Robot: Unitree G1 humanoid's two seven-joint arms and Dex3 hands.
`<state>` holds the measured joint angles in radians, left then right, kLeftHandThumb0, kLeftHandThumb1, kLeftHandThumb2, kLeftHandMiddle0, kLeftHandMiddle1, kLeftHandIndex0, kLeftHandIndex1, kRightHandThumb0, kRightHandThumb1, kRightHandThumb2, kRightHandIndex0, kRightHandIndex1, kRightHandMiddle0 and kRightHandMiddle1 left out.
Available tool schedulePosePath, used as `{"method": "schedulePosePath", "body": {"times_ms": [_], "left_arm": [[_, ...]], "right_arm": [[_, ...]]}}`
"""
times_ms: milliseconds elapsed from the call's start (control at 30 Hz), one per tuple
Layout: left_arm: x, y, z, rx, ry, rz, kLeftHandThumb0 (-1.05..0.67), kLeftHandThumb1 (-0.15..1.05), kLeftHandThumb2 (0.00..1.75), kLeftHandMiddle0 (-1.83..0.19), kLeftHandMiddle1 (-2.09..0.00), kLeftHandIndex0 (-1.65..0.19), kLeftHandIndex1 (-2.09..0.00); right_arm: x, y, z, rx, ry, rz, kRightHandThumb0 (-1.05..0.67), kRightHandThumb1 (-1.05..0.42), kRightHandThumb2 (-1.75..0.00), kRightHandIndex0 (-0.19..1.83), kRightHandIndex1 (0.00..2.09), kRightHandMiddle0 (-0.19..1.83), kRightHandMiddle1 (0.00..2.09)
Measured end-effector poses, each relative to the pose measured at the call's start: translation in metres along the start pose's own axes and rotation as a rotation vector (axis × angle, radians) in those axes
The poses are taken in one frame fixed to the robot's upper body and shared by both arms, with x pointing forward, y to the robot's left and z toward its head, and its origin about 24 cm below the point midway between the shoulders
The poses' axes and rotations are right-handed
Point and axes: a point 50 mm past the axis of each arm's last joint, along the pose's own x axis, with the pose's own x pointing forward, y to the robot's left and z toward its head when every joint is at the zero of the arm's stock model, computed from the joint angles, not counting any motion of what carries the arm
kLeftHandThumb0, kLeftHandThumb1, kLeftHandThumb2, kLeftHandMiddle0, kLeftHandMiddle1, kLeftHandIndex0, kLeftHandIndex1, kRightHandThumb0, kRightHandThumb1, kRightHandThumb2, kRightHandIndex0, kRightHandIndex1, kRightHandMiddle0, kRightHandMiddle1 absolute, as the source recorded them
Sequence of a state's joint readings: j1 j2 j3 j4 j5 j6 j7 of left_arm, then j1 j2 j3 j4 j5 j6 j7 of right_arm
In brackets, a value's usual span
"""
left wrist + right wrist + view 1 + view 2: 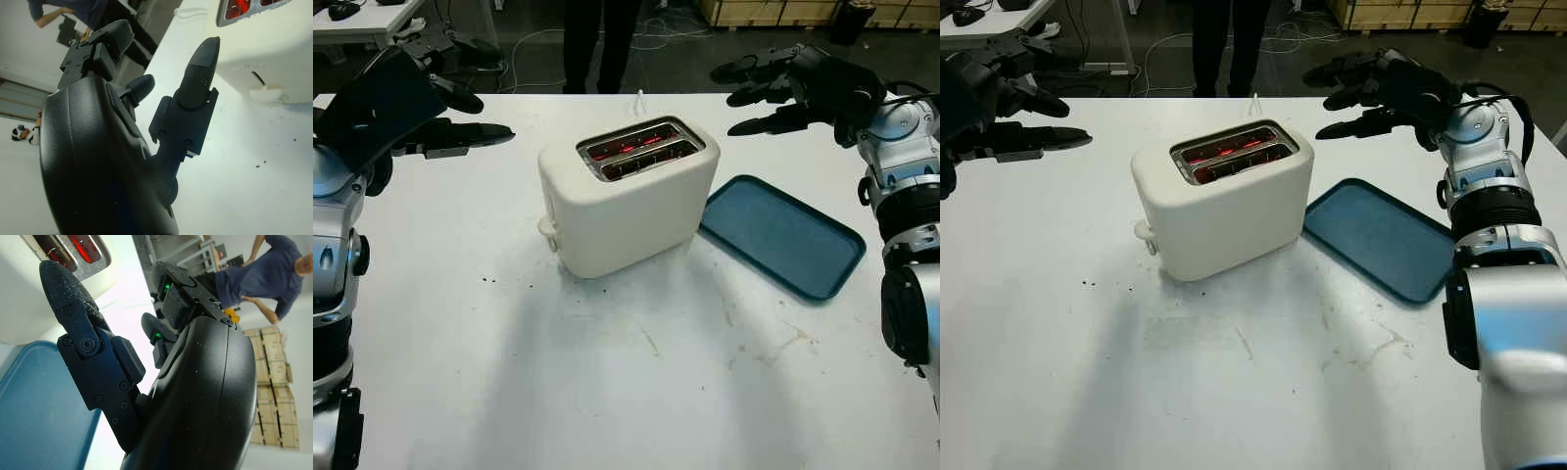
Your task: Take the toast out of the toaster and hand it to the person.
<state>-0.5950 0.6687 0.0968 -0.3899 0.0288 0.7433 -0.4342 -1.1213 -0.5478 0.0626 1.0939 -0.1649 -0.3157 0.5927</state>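
Both hands, left hand (421,108) and right hand (793,88), hold nothing, flanking the toaster (626,196). Toast isn't visible; we expect it light, crumbly, hot, so pinch the top edge.

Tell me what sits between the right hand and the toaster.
Nothing: in the left eye view, bare white table separates the open right hand from the toaster.
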Motion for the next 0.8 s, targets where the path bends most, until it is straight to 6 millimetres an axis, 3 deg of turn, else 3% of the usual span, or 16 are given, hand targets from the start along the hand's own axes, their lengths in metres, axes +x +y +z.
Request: {"method": "schedulePosePath", "body": {"times_ms": [800], "left_arm": [[0.0,0.0,-0.0001,0.0,0.0,0.0,-0.32,0.8,0.0,0.0,-1.29,-0.1,-0.84]], "right_arm": [[0.0002,0.0002,0.0001,0.001,-0.001,0.0,-0.83,-0.7,0.0,0.35,0.67,0.63,0.01]]}}
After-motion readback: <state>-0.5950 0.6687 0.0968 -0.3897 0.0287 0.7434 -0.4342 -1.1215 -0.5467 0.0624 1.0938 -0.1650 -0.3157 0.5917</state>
